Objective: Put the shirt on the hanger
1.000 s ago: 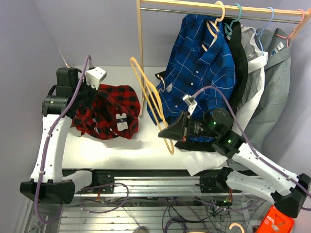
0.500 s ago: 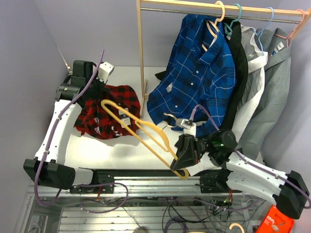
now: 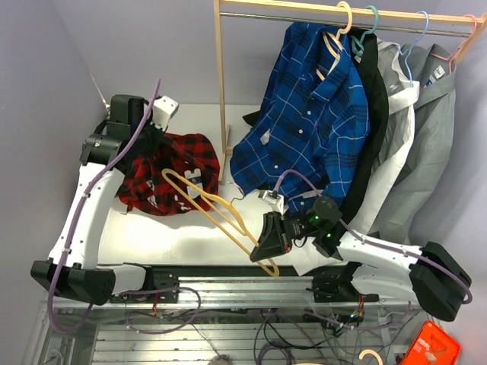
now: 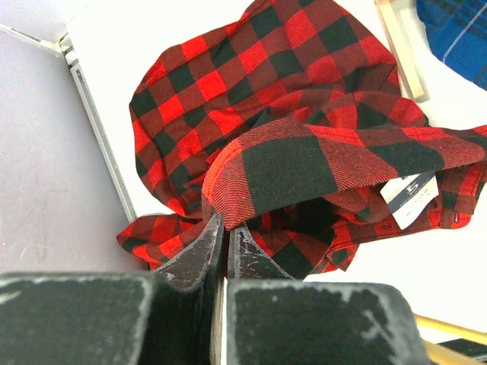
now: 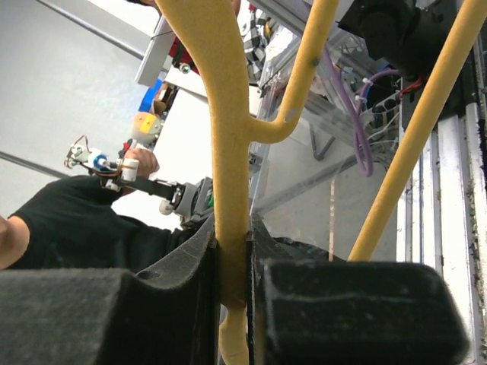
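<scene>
The red-and-black plaid shirt (image 3: 173, 173) lies crumpled at the back left of the white table (image 3: 152, 228). Its white label (image 4: 409, 199) faces up. My left gripper (image 3: 154, 141) is at the shirt's left edge. In the left wrist view its fingertips (image 4: 226, 228) are shut on a raised fold of the shirt (image 4: 281, 152). The pale yellow hanger (image 3: 217, 213) slants low over the table, its far end above the shirt. My right gripper (image 3: 270, 242) is shut on the hanger's near end. In the right wrist view the hanger's arm (image 5: 228, 152) runs between the pads (image 5: 232, 236).
A wooden rack post (image 3: 221, 91) stands just right of the shirt. A blue plaid shirt (image 3: 304, 114), a grey shirt (image 3: 426, 137), a teal hanger (image 3: 370, 23) and a pink hanger (image 3: 468, 34) hang on the rail. The table's left edge (image 4: 99, 137) is close to my left gripper.
My right arm has swung the hanger down from beside the rack post and leftward, so its end is now over the shirt. My left arm shifted back slightly, still gripping the fabric.
</scene>
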`<state>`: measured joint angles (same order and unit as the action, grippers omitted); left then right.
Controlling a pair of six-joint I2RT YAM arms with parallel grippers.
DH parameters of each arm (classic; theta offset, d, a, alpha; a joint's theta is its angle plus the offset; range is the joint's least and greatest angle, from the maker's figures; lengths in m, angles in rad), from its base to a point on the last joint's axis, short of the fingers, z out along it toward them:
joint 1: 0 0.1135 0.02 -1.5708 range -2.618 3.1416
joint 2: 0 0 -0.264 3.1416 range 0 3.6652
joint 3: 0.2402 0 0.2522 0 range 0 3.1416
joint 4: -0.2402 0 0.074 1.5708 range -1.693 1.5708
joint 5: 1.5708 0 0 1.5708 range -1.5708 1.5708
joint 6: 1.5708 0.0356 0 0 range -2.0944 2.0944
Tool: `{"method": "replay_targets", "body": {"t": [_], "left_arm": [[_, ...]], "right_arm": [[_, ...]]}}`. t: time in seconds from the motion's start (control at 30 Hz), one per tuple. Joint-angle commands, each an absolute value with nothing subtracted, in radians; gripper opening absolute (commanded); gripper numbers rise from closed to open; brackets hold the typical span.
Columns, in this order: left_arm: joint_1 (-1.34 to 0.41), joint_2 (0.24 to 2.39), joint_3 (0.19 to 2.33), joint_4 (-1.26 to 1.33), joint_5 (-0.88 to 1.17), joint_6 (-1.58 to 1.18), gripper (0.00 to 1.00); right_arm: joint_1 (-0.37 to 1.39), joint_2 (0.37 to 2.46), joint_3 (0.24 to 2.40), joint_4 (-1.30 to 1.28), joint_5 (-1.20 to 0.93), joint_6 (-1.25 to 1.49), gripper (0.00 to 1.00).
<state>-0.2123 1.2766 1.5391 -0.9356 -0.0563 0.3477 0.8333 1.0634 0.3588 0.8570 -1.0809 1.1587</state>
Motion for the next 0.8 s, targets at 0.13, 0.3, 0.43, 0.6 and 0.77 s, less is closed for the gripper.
{"method": "replay_targets", "body": {"t": [0.13,0.3,0.43,0.6,0.77], "left_arm": [[-0.219,1.166,1.523,-1.017,0.03,0.366,0.07],[-0.219,1.095,1.485,-1.072,0.098,0.394,0.07],[-0.219,1.052,1.451,-1.086,0.112,0.408,0.07],[-0.219,1.023,1.416,-1.081,0.117,0.406,0.07],[-0.219,1.021,1.409,-1.091,0.177,0.396,0.07]], "right_arm": [[0.826,1.221,0.418,1.093,-1.053,1.162,0.0],[0.814,1.403,0.463,1.379,-1.056,1.307,0.0],[0.81,1.587,0.524,1.654,-1.055,1.501,0.0],[0.825,1.764,0.607,1.821,-1.033,1.608,0.0],[0.84,1.818,0.639,1.819,-1.011,1.584,0.0]]}}
